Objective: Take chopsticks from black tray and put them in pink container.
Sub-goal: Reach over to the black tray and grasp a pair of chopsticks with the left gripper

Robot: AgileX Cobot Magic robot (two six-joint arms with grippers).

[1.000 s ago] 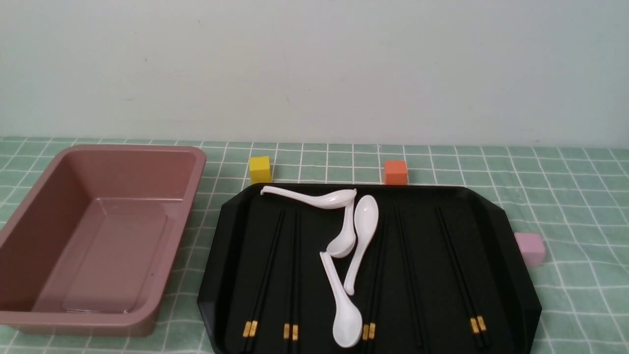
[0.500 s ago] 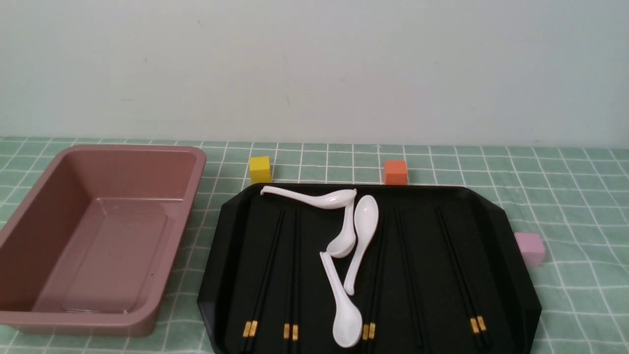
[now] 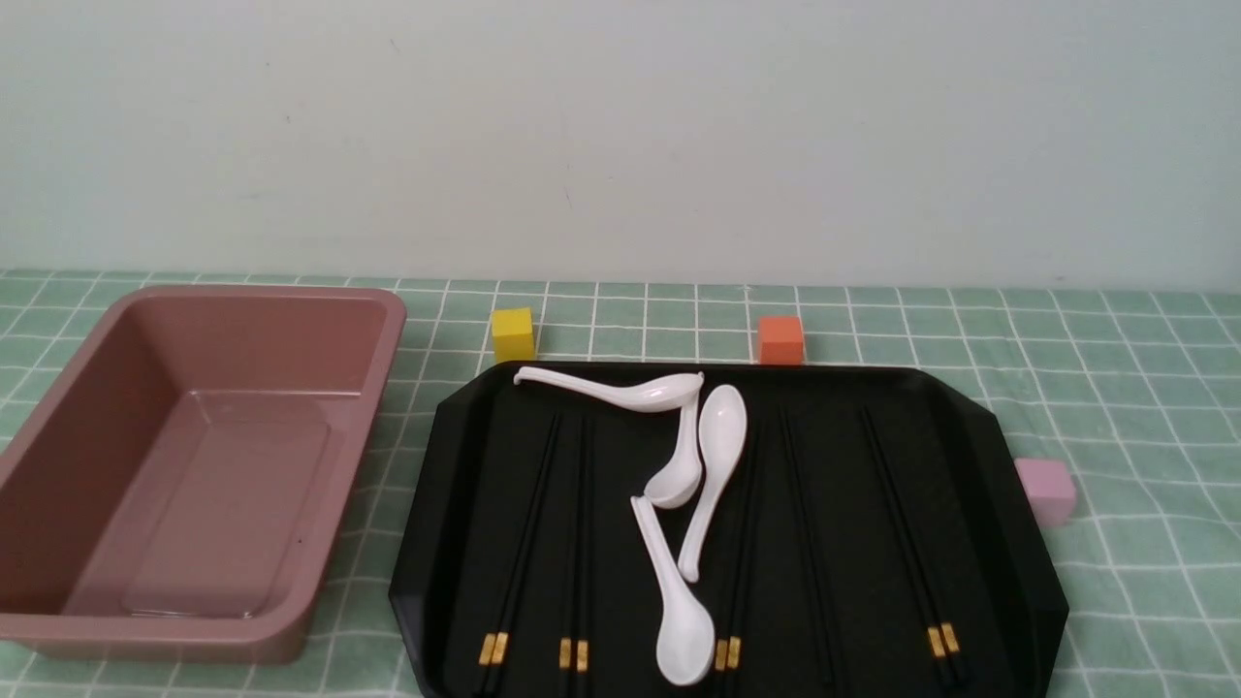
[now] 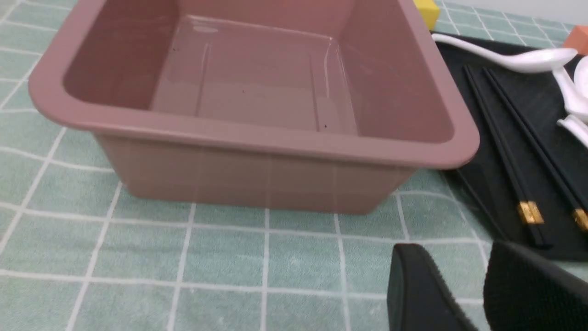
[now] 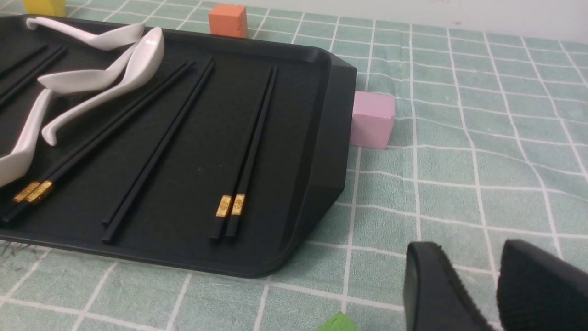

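Only the wrist views show the tools: the left tool [image 4: 457,253] and right tool [image 5: 469,250] each have fingers apart, holding nothing. The chopsticks [image 3: 524,538] lie on the black tray [image 3: 1008,523], by the pink container [image 3: 87,417] at the desk's [image 3: 1115,388] left edge.

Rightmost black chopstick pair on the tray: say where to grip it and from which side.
Probably just above the gold bands, where the rightmost pair of thin black chopsticks is thickest. Come straight down with the right end effector, closing across both sticks: they lie flat, touching, on the glossy black tray, apart from the white spoons.
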